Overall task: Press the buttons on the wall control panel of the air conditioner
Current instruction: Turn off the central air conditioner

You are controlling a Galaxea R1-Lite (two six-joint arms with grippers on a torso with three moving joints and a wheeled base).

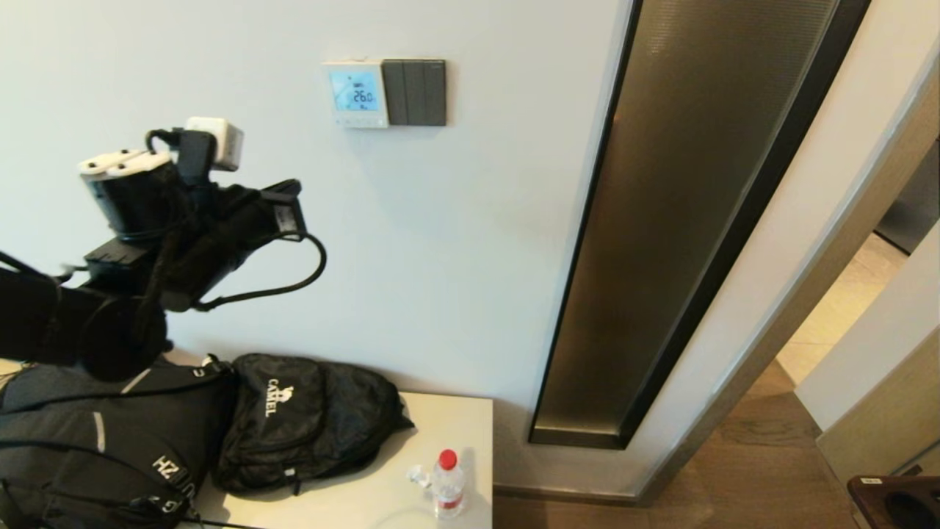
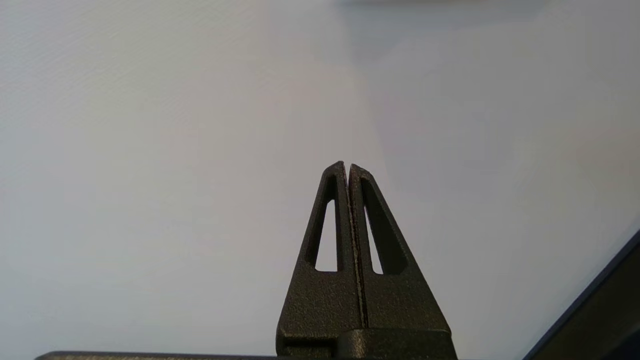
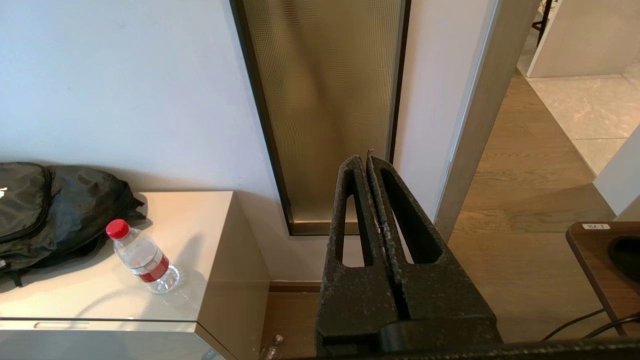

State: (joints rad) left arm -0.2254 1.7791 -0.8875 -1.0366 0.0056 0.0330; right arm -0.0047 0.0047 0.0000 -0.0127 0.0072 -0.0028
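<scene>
The panel (image 1: 356, 94) sits high on the white wall (image 1: 455, 242), its screen lit light blue with digits reading 26.0. The buttons (image 1: 358, 118) run along its lower edge, too small to tell apart. A dark grey switch plate (image 1: 416, 92) touches the panel's right side.

The left arm is raised in front of the wall, below and to the left of the panel and well apart from it. In the head view its tool (image 1: 290, 202) points toward the wall; in the left wrist view the left tool (image 2: 347, 167) is clenched, fingers pressed together with nothing between them, facing bare wall.

The right tool (image 3: 366, 160) appears only in its own wrist view, also clenched and empty, hanging low over the wooden floor (image 3: 520, 200) near a tall ribbed glass strip (image 3: 325, 100).

On the desk (image 1: 448, 419) under the panel lie two black bags (image 1: 308, 419) and a red-capped water bottle (image 1: 447, 481).
</scene>
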